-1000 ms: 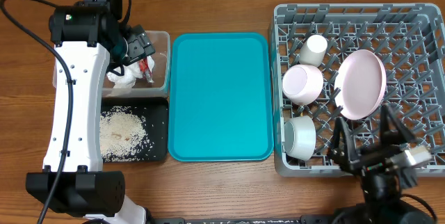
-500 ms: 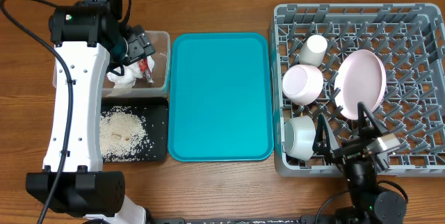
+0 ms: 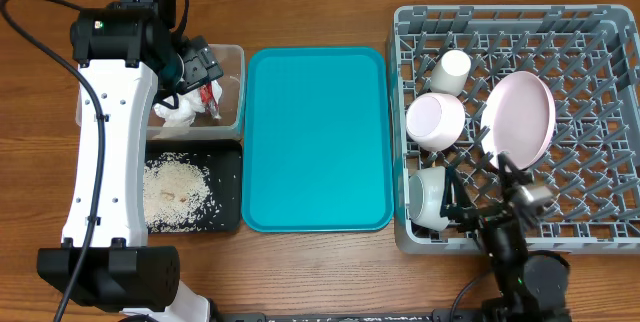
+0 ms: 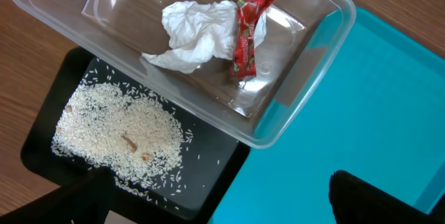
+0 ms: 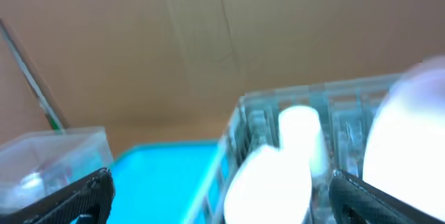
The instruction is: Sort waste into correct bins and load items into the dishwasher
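The grey dishwasher rack (image 3: 600, 22) holds a pale pink plate (image 3: 518, 120) on edge, a small white cup (image 3: 451, 70), a pinkish bowl (image 3: 435, 120) and a white bowl (image 3: 431, 198). My right gripper (image 3: 483, 190) hangs open and empty over the rack's front edge, beside the white bowl; its view is blurred. The clear tub (image 4: 306, 99) contains a crumpled napkin (image 4: 195, 33) and a red wrapper (image 4: 245, 35). Loose rice (image 4: 118, 130) lies in the black tray (image 4: 222, 161). My left gripper (image 4: 219, 203) is open and empty above the two bins.
A teal serving tray (image 3: 316, 142) lies bare between the bins and the rack. My white left arm (image 3: 105, 152) stretches along the table's left side, over part of the tub and black tray. Wooden tabletop surrounds everything.
My right gripper has swung leftward along the rack's front edge toward the white bowl, and its view is motion-blurred. The left arm and the bins' contents have not moved.
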Available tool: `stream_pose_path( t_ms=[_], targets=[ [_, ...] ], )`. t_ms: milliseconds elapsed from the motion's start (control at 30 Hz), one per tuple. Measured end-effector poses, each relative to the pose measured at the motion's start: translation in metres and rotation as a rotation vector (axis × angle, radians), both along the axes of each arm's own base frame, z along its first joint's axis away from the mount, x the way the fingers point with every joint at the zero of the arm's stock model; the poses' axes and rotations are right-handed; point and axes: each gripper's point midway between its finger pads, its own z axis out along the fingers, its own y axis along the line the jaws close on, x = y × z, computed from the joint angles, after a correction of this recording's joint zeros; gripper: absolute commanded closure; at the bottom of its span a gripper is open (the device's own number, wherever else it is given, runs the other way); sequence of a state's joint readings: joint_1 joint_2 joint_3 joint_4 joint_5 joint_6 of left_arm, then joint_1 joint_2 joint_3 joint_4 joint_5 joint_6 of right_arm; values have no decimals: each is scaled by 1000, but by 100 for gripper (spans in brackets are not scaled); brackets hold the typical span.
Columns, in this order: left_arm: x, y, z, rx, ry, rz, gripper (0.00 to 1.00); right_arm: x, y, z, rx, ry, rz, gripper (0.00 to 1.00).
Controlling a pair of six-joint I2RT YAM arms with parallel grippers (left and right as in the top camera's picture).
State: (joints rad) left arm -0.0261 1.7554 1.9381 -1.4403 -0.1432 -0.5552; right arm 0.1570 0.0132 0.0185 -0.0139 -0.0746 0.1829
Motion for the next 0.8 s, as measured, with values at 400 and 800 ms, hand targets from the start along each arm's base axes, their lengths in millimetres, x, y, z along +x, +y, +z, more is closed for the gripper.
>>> stream_pose_path(
  t_ms=[400, 800],
  targets=[
    [0, 0, 0, 0, 0, 0, 0, 0, 0, -17, -102, 46, -1, 0],
    [0, 0, 0, 0, 0, 0, 0, 0, 0, -17, -163, 29, -3, 0]
  ],
)
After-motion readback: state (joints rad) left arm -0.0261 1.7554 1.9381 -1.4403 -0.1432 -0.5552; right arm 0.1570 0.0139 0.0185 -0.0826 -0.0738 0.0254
